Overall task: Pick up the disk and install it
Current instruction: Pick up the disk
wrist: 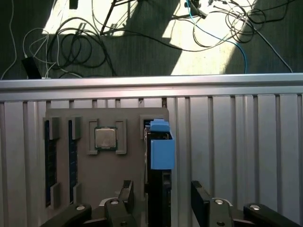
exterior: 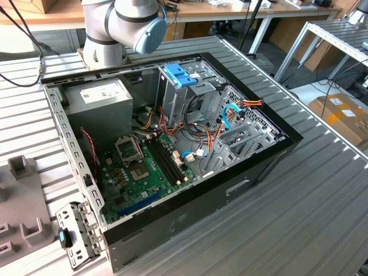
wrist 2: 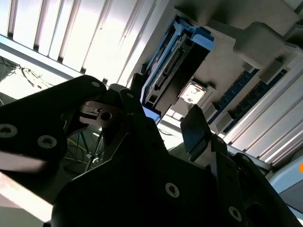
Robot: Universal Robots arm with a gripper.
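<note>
The hand (wrist: 163, 204) is open, its fingers framing the disk (wrist: 160, 153), which stands on edge in the grey holder tray (wrist: 132, 120) beside a processor chip (wrist: 105, 138). A sound grasp needs both fingers square on its flat sides.

An open computer case (exterior: 190, 210) lies on the slatted bench (exterior: 322, 218), a grey power-supply box (exterior: 100, 98) in its corner beside the green motherboard (exterior: 138, 172). In the first wrist view a grey holder plate (wrist: 94, 175) by the bench's edge carries a processor chip (wrist: 105, 138).
</note>
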